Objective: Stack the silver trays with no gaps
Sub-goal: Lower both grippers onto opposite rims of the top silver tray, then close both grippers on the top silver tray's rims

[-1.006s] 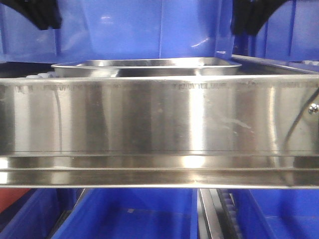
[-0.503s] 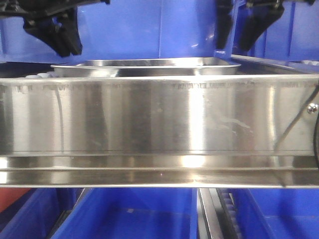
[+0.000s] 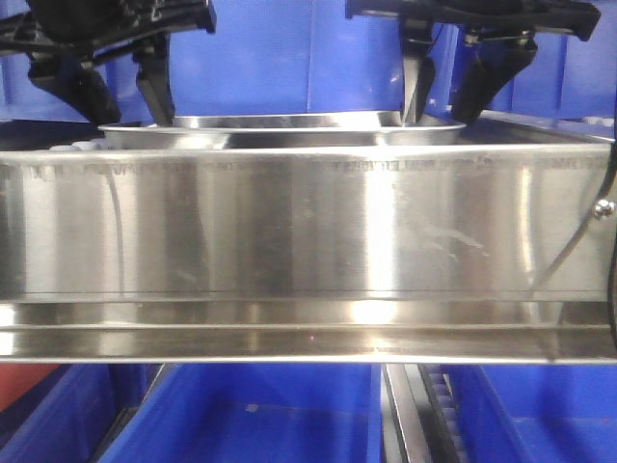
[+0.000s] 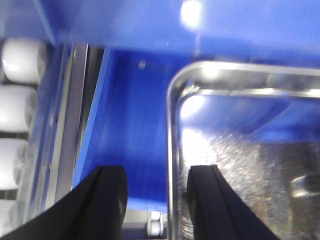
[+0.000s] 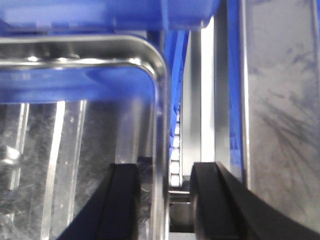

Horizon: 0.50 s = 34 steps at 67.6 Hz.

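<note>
A: Two to log, left gripper (image 4: 157, 200) and right gripper (image 5: 167, 200): state?
B: Both spread. Left straddles the silver tray (image 4: 240, 150) at its left rim, one finger inside, one outside; right straddles the right rim (contact unclear in wrist views).
A: Tray position?
B: Behind the steel rail (image 3: 308, 231), blue bin (image 3: 280, 58) at its back, white rollers (image 4: 15, 100) off its left side

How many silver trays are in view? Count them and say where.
1. The silver tray sits behind the steel rail, with the left gripper and right gripper open over its ends. Others may be nested in it or hidden.
</note>
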Available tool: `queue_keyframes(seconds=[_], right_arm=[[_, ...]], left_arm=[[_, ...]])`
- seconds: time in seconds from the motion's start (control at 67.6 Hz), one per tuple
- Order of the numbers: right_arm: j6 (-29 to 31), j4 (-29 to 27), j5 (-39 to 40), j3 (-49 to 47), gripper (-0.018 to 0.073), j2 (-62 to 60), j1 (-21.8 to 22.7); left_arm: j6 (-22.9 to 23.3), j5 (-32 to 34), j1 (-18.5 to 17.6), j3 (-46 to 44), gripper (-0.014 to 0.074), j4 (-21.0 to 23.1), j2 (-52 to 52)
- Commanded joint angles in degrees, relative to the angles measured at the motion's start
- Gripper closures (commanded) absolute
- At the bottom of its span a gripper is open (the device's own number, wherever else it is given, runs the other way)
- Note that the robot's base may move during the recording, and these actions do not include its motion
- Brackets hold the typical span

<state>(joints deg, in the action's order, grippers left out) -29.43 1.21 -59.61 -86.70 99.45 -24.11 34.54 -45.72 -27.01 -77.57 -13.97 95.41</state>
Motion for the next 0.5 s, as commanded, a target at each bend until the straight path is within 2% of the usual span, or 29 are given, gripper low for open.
queue_keyframes(seconds=[0.0, 0.488], right_arm=[[0.0, 0.4, 0.2, -0.4, 0.0388, 0.0, 0.0], [0.0, 0.2, 0.1, -0.4, 0.0388, 2.2, 0.0]], left_arm=[[0.5, 0.1, -0.3, -0.3, 0.0372, -0.1, 0.5], [0.4, -0.1, -0.3, -0.2, 0.0372, 0.8, 1.5]])
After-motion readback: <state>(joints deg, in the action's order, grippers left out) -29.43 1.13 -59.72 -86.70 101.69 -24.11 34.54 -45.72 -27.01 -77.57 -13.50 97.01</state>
